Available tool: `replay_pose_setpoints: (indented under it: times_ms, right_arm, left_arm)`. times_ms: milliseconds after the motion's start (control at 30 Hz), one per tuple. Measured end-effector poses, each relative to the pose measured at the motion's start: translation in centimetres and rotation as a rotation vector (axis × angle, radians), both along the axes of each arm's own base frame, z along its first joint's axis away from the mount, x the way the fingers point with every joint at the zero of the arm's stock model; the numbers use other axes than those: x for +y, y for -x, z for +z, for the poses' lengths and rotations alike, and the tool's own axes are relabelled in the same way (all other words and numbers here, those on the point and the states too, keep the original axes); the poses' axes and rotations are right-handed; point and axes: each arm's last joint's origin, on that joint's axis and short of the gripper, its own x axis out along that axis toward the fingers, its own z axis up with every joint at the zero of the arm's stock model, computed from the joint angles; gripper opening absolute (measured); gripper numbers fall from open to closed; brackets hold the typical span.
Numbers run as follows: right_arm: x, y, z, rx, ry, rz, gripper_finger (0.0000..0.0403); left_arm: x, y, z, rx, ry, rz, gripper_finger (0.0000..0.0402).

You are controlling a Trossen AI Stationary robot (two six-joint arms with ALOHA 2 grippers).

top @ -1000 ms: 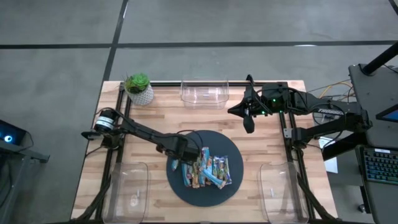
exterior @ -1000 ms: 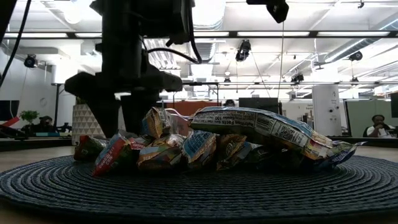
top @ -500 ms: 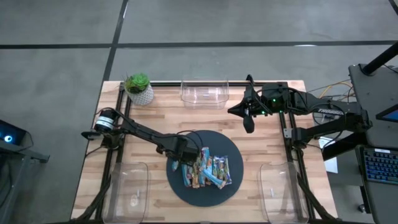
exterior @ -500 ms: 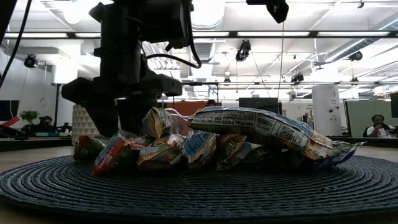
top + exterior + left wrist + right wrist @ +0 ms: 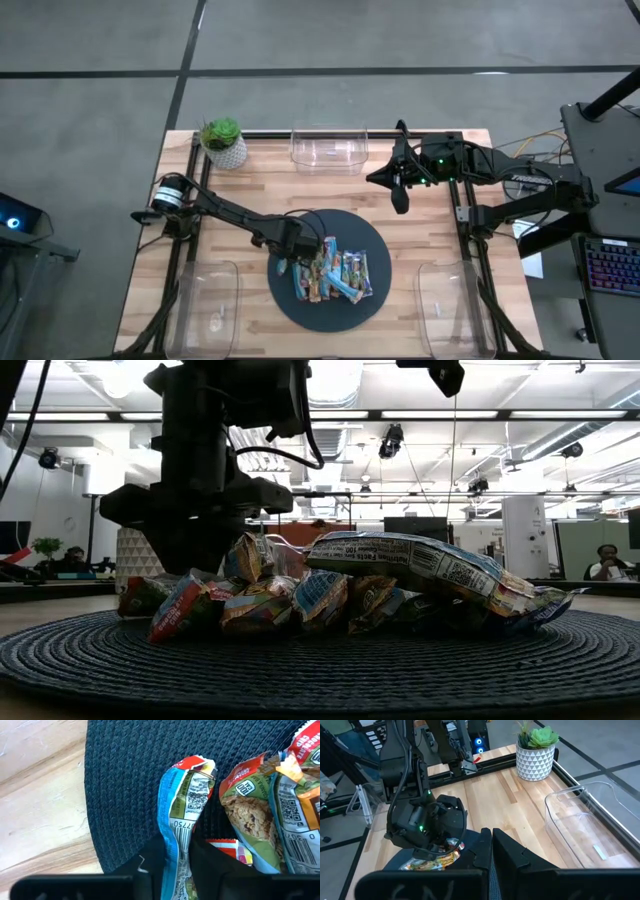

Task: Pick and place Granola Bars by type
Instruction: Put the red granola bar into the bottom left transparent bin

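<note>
left gripper now pinched onto blue-edged granola bar at pile's left edge on mat, jaws narrowed from wide | pick secured, lift next | right gripper closed, waiting far right

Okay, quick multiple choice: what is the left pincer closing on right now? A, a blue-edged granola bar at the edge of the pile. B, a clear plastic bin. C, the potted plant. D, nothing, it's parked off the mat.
A: the left wrist view shows the left pincer with its fingers either side of the blue-edged granola bar on the dark mat.
</note>
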Motion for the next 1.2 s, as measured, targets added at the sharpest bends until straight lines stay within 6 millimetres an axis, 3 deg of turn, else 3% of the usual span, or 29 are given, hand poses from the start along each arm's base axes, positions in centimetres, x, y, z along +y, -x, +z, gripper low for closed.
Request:
replay_pose_setpoints:
  times_ms: [233, 400, 800, 1033, 1200]
  right_arm:
    - [0.0, 0.0, 0.0, 0.000, 0.000, 0.000, 0.0009]
    - [0.0, 0.0, 0.0, 0.001, 0.016, 0.007, 0.0009]
    - [0.0, 0.0, 0.0, 0.001, 0.022, 0.010, 0.0009]
    - [0.0, 0.0, 0.0, 0.002, 0.043, 0.020, 0.0009]
    - [0.0, 0.0, 0.0, 0.002, 0.047, 0.022, 0.0009]
  left_arm:
    - [-0.1, 0.0, 0.1, 0.003, 0.026, -0.013, 0.0064]
    - [0.1, 0.4, 1.3, -0.019, 0.039, -0.026, 0.0064]
    - [1.2, 3.4, 8.2, -0.190, 0.060, -0.038, 0.0064]
    - [1.6, 6.1, 12.5, -0.353, 0.062, -0.138, 0.0064]
    - [1.8, 7.5, 14.3, -0.427, 0.043, -0.227, 0.0064]
